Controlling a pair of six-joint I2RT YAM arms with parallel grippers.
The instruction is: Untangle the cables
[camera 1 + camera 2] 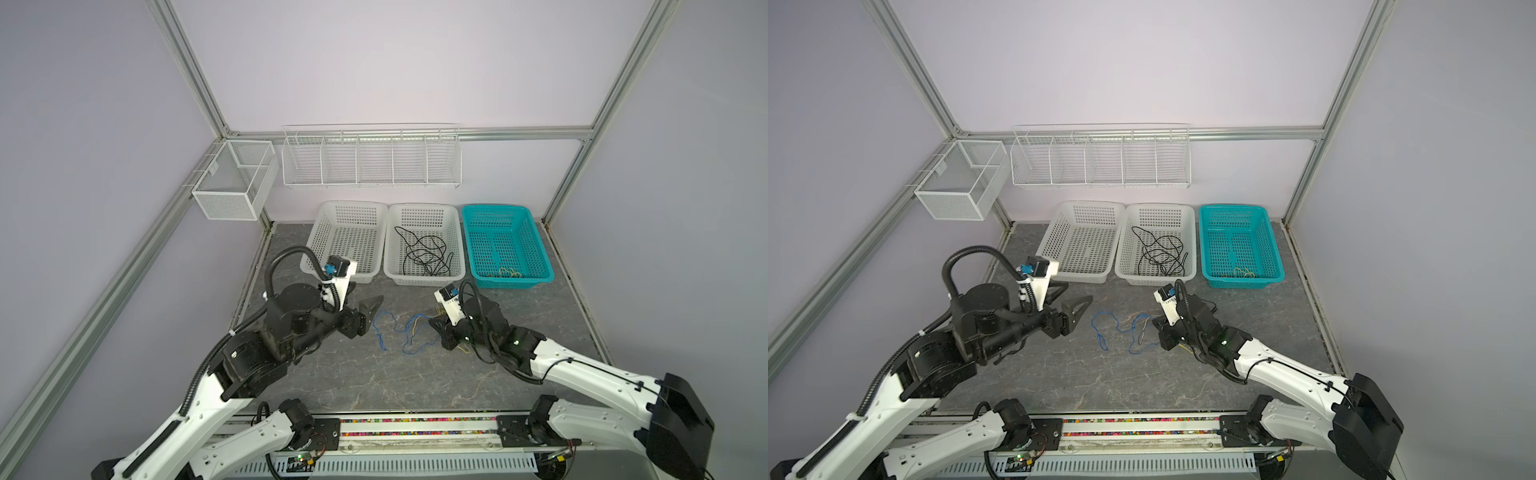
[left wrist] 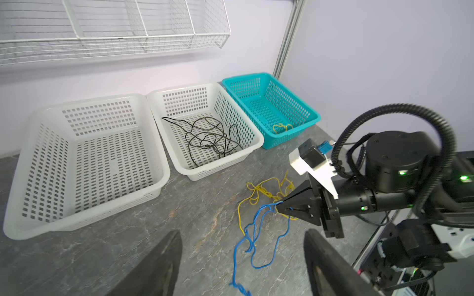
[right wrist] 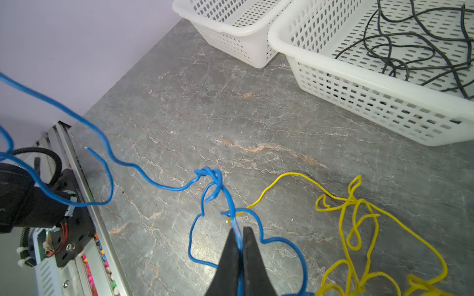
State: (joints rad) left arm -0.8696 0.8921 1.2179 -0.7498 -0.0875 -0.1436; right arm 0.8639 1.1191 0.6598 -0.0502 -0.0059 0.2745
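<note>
A blue cable [image 3: 213, 176] lies in loose loops on the grey tabletop between both arms, knotted near its middle. My right gripper [image 3: 239, 230] is shut on one strand of it, and in the left wrist view its black tips [image 2: 280, 203] pinch that blue cable [image 2: 250, 229]. A yellow cable [image 3: 355, 202] lies tangled on the table beside the right gripper, one end crossing the blue one. My left gripper [image 2: 242, 232] hangs open just left of the blue loops [image 1: 379, 336], holding nothing. A black cable [image 1: 424, 253] lies coiled in the middle white basket.
Three baskets stand in a row at the back: an empty white one [image 1: 345, 204], the middle white one [image 1: 424, 205], and a teal one [image 1: 494, 206] with a small yellow bundle [image 1: 509, 272]. Wire racks [image 1: 370, 158] hang on the back wall.
</note>
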